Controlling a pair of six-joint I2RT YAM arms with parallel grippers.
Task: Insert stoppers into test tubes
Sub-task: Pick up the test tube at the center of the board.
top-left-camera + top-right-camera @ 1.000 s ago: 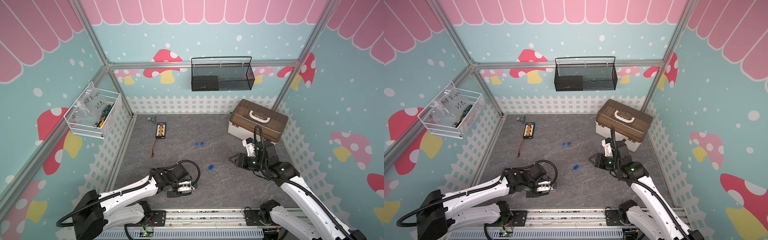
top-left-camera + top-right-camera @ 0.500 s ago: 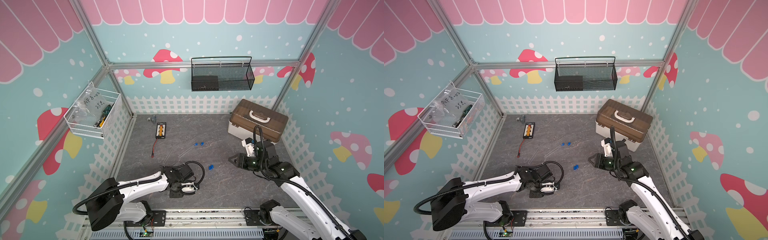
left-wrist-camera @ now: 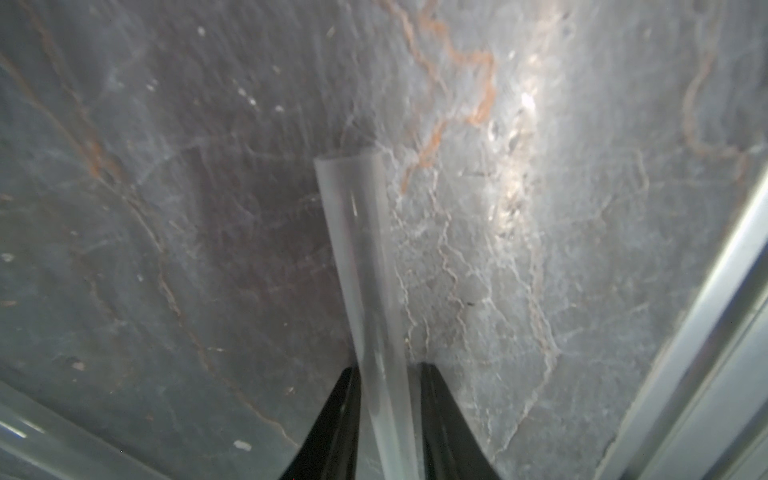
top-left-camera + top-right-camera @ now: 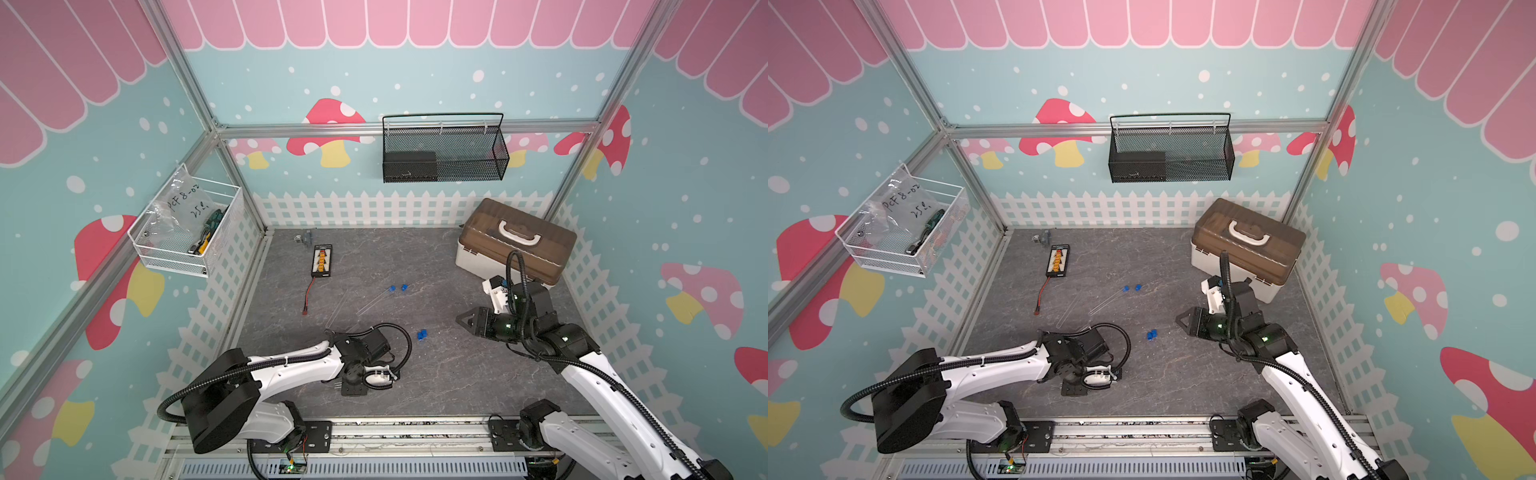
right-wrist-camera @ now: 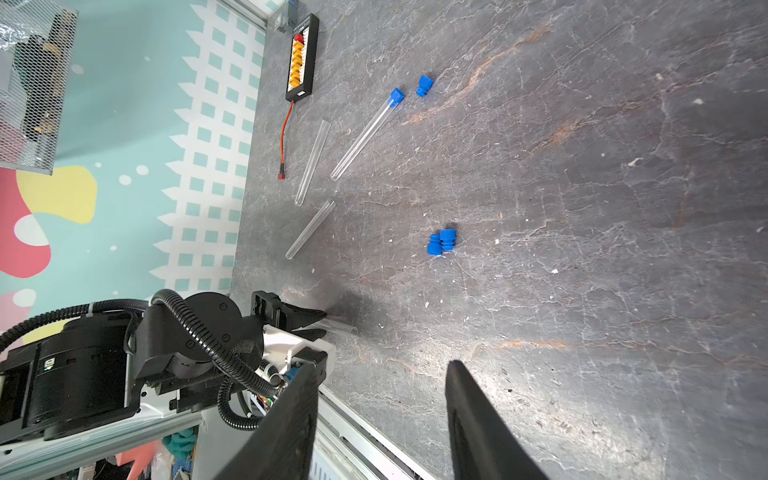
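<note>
- Action is centred near the front edge of the counter, where the left fingers are set narrow, still closing on both sides of the not yet gripped test tube.
- The open mouth of that tube is pointed away from the fingers, low over the grey surface. Whether the glass is resting on the counter cannot be told.
- The right fingers are held wide and empty above the counter, right of centre, with the tips aimed toward the middle.
- A capped tube is laid flat behind the centre, and a seated stopper is plugged into its mouth.
- A lone stopper is found just beside that cap, not touching it.
- A pair of stoppers is seen mid-counter between the two arms, the two pressed against each other.
- A far spare tube and a near spare tube are laid flat and open beside the capped one, the near one closest to the left arm.
- A brown-lidded box is parked at the back right, and a black connector board at the back left.
</note>
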